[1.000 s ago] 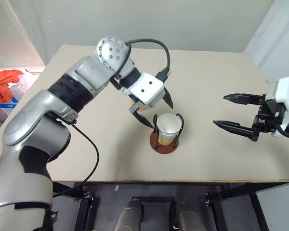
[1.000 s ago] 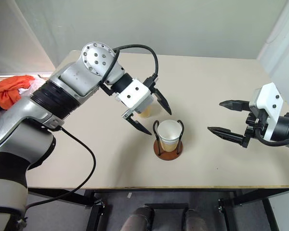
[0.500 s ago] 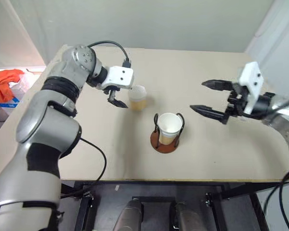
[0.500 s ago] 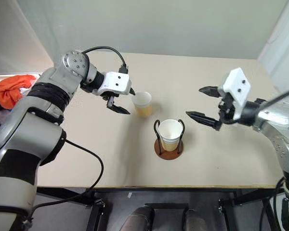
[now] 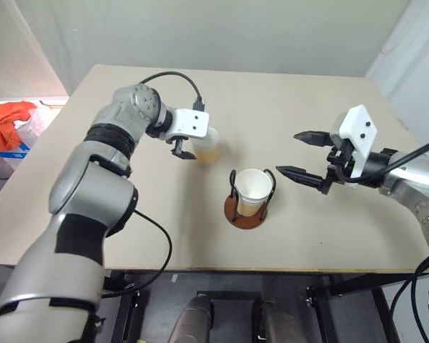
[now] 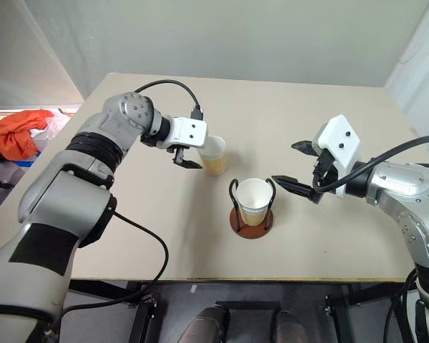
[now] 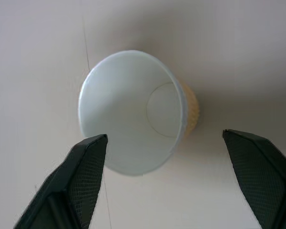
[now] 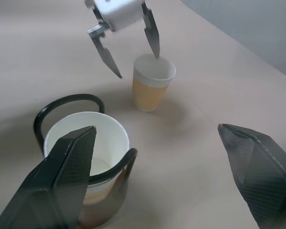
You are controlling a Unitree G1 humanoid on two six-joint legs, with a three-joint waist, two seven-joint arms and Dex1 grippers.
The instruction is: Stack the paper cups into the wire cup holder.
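Wire cup holder (image 5: 247, 209): stood near the front middle of the desk (image 5: 322, 128), a paper cup (image 5: 252, 187) nested upright between its black loops. Loose paper cup (image 5: 206, 146): upright on the desk just behind and to the left of the holder (white inside, tan outside). Left gripper (image 8: 128, 50): poised over the loose cup, fingers spread wide on either side of its rim, gripping nothing. Right gripper (image 5: 301, 153): hung just right of the holder, fingers wide apart, empty. Orange cloth (image 5: 6, 121): off the desk, far left.
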